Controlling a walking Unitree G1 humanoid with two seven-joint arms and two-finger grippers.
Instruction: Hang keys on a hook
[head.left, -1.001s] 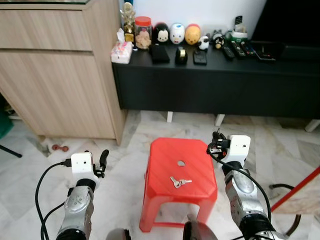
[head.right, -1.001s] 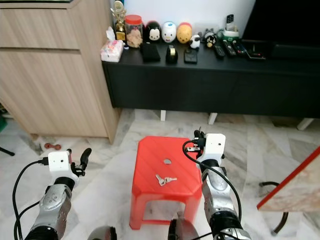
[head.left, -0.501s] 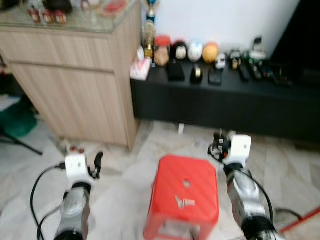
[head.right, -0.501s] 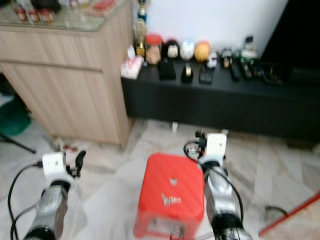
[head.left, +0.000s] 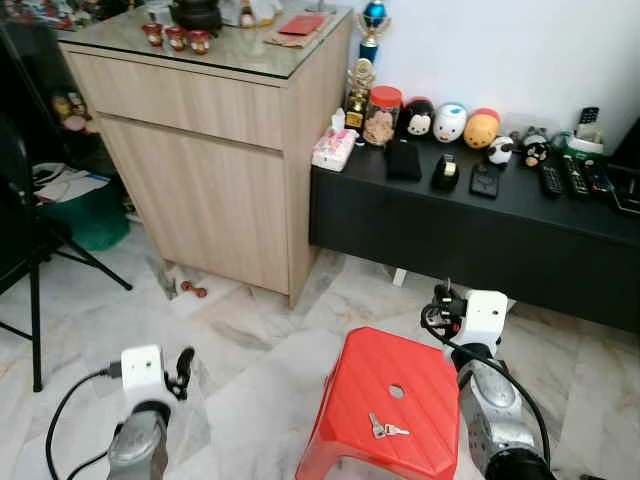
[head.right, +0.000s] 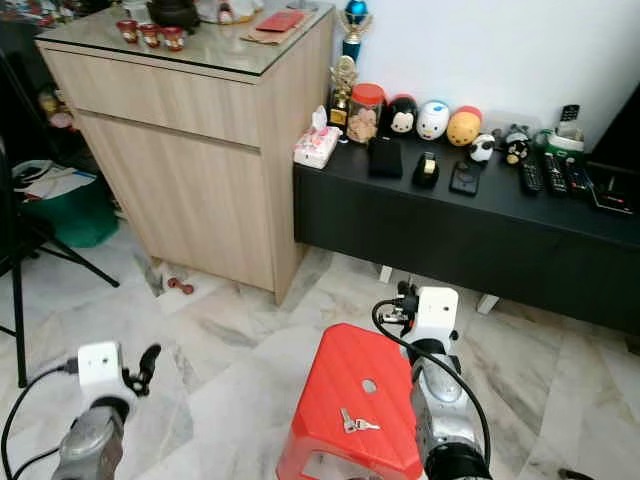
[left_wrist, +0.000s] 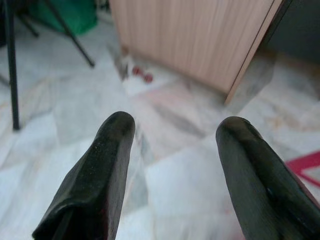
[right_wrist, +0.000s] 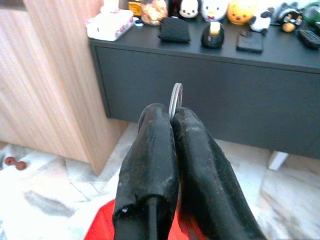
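Observation:
A red plastic stool (head.left: 400, 375) stands on the marble floor in front of me. A small bunch of silver keys (head.left: 385, 430) lies on its seat, near the front. My right gripper (head.left: 441, 301) hovers over the stool's far right corner. Its fingers are shut on a thin silver key ring (right_wrist: 175, 97) that pokes out past the fingertips (right_wrist: 160, 117). My left gripper (head.left: 183, 362) hangs low over the floor to the left of the stool. It is open with nothing between its fingers (left_wrist: 117, 135).
A tall wooden cabinet (head.left: 220, 170) stands at the left. Beside it a low black console (head.left: 480, 220) carries toys, a jar and remotes. Black folding chair legs (head.left: 35, 290) and a green bag (head.left: 90, 215) are at the far left. A small red dumbbell (head.left: 192, 290) lies by the cabinet's foot.
The whole view has turned left and up, bringing the cabinet top and the folding chair into sight. Both grippers have moved and risen a little; the stool and the keys keep their places relative to each other.

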